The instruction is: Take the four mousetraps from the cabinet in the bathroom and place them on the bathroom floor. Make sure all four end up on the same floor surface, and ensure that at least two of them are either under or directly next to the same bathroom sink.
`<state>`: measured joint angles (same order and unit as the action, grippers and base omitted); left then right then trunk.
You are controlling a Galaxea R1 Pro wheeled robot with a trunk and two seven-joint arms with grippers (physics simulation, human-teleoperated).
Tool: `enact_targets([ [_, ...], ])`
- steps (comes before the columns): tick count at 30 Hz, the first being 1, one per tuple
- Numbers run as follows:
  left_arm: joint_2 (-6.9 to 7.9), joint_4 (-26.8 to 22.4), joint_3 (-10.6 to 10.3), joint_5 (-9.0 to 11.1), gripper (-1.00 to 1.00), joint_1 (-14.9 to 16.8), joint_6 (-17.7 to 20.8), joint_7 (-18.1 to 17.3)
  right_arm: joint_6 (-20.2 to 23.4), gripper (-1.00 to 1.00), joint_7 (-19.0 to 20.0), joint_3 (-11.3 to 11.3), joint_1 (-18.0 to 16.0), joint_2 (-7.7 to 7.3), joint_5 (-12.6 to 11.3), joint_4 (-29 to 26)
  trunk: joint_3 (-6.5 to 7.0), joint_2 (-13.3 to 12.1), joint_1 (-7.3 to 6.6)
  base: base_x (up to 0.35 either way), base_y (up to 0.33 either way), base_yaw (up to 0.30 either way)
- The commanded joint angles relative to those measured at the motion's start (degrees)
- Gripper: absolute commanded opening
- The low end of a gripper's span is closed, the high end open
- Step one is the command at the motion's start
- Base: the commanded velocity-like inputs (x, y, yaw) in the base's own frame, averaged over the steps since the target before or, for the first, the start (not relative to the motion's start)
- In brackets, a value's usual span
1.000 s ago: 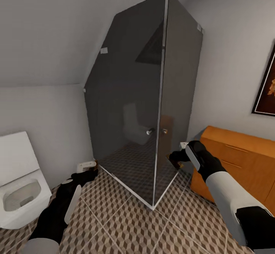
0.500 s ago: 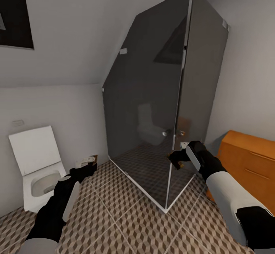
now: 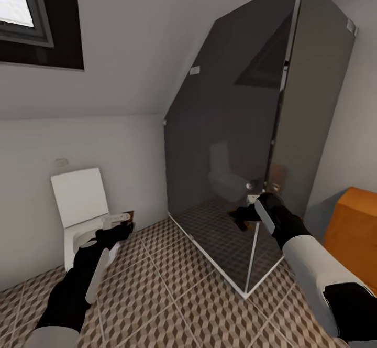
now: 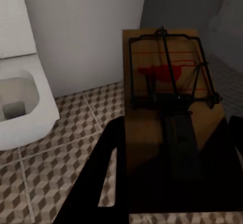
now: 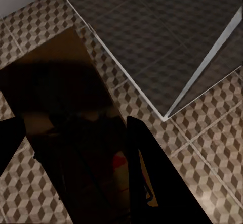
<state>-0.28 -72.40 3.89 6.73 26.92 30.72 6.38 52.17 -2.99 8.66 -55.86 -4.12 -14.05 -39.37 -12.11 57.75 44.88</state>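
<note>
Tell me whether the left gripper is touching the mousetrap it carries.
Touching. In the left wrist view the mousetrap sits between the left gripper's two dark fingers, with no gap at either edge, held above the floor tiles.

Tan mousetrap (image 4: 167,107), red mark; brown-beige cube-pattern floor (image 3: 173,290); white toilet (image 3: 81,217).

Right gripper (image 5: 76,158) clamping shadowed mousetrap (image 5: 66,118) between black fingers (image 5: 152,173), hanging above cube-patterned bathroom floor (image 5: 202,148); shower enclosure corner (image 5: 167,115) lying beyond fingertips.
</note>
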Motion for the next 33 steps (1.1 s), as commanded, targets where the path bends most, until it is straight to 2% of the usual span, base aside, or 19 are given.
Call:
enact_targets([
  [1, -0.04, -0.2, 0.0, 0.5, -1.00, 0.1, 0.3, 0.5, 0.2, -1.00, -0.3, 0.3, 0.0, -0.09, -0.5, -0.1, -0.09, 0.1, 0.01, 0.000, 0.000, 0.276],
  [4, -0.01, -0.7, 0.0, 0.4, -1.00, 0.1, 0.1, 0.6, 0.2, -1.00, -0.3, 0.4, 0.0, -0.08, -0.5, -0.1, -0.09, 0.1, 0.01, 0.000, 0.000, 0.276],
  [11, 0.00, -0.1, 0.0, 0.5, -1.00, 0.1, -6.5, 0.7, 0.2, -1.00, -0.3, 0.3, 0.0, -0.09, -0.5, -0.1, -0.09, 0.1, 0.01, 0.000, 0.000, 0.276],
  [14, 0.01, 0.1, 0.1, 0.5, -1.00, 0.1, -7.7, 0.7, 0.3, -1.00, -0.3, 0.3, 0.0, -0.09, -0.5, -0.1, -0.09, 0.1, 0.01, 0.000, 0.000, 0.276],
  [33, 0.02, 0.2, 0.1, 0.7, -1.00, 0.1, -8.2, 0.7, 0.4, -1.00, -0.3, 0.3, 0.0, -0.09, -0.5, -0.1, -0.09, 0.1, 0.01, 0.000, 0.000, 0.276],
])
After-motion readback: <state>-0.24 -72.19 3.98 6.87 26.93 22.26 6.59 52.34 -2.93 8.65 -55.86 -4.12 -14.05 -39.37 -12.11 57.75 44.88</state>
